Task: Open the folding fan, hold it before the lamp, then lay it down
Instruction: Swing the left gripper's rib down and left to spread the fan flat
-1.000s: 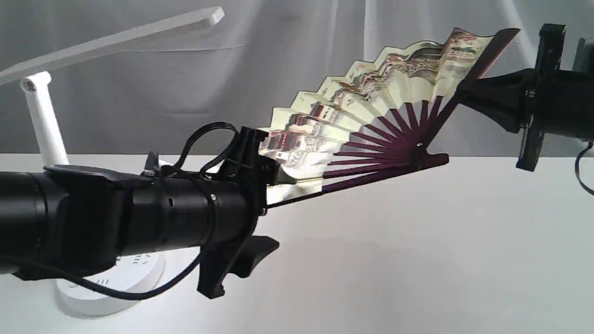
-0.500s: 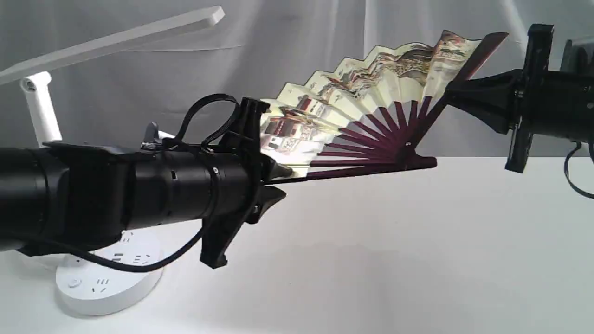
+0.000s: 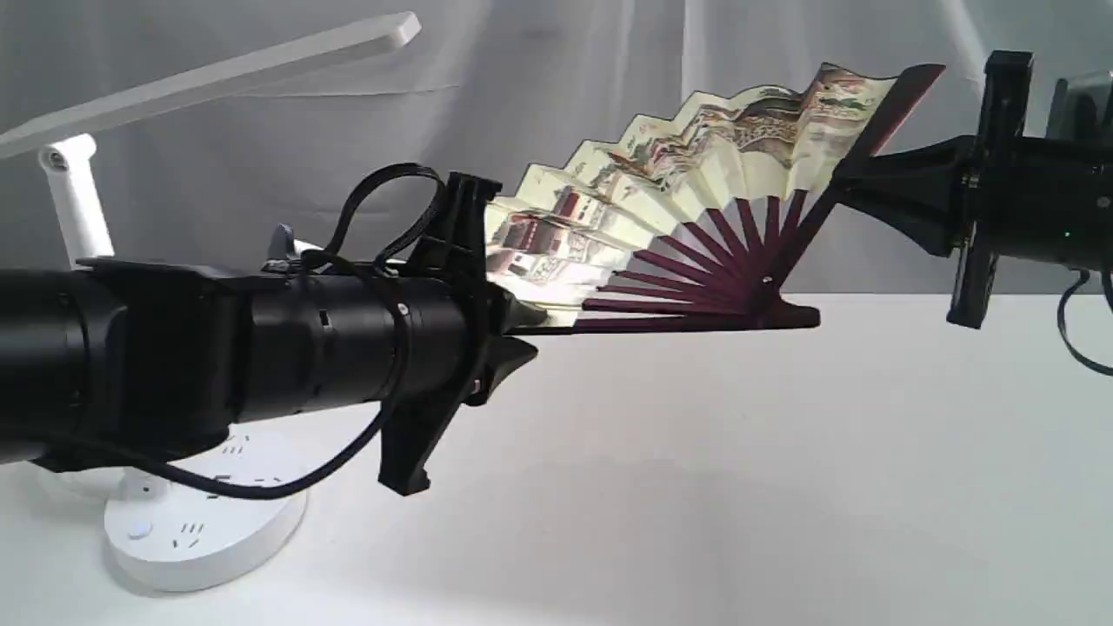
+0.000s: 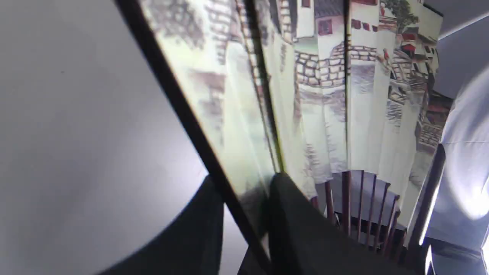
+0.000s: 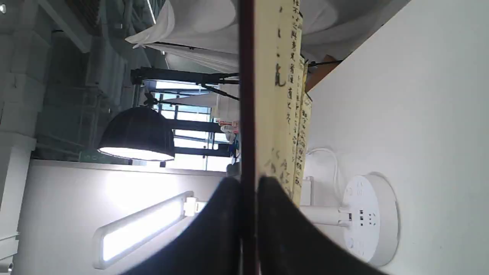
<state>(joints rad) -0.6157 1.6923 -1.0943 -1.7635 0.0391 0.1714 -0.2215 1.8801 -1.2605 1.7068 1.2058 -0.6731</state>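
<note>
The folding fan is spread open in the air above the table, its painted village side facing the exterior camera. My left gripper is shut on the fan's lower dark guard. My right gripper is shut on the upper guard at the far right. The left wrist view shows the pleated fan with my fingers clamping its guard. In the right wrist view the fan is seen edge-on, its back covered in writing. The white lamp stands at the left, and its lit bar head shows in the right wrist view.
The lamp's round base with sockets sits on the white table under my left arm. A grey curtain hangs behind. A white cord runs by the lamp base.
Both grippers carried the fan slightly left. The left gripper rose and the lower guard levelled to near horizontal, so the fan closed a little.
</note>
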